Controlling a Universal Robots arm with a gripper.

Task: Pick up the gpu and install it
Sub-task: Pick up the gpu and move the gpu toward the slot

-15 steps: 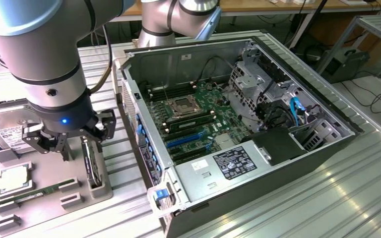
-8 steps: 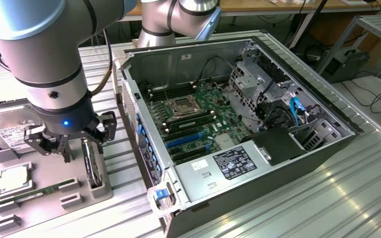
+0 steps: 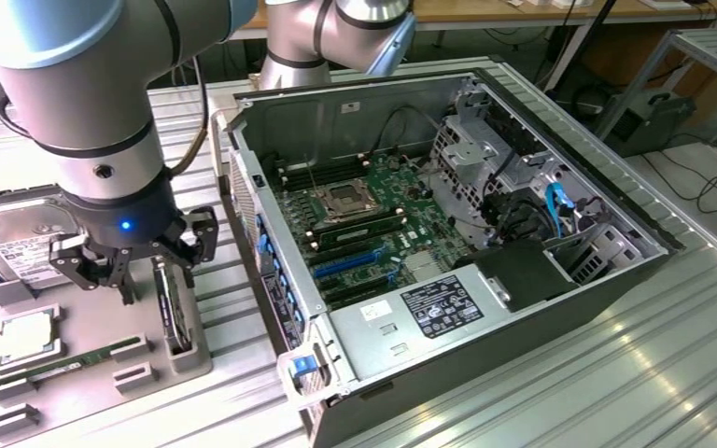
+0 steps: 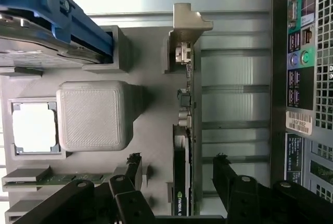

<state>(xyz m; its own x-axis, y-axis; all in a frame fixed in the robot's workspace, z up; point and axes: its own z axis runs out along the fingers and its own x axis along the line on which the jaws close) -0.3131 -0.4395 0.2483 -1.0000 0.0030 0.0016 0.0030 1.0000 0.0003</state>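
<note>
— Claw [image 3: 128, 280] of black linked metal fingers on the grey arm: how wide is it?

— Spread as wide as it goes, gripping nothing. In the wrist view its fingers [image 4: 223, 169] stand on either side of the gpu [image 4: 184, 130], a thin green circuit card with a black block and a silver end bracket, seen edge-on. Neither finger touches it.

— Where does that card sit?

— Upright in a slot of the flat grey plastic fixture tray [image 3: 147, 369], to the exterior view's left of the open computer tower [image 3: 321, 117]. The claw hangs just above it.

— What are its neighbours on the tray?

— A silver hard drive with a white label [image 3: 10, 247] lies at the far end. A square silver processor chip [image 3: 29, 334] and a narrow green memory stick [image 3: 60, 367] lie nearer.
</note>
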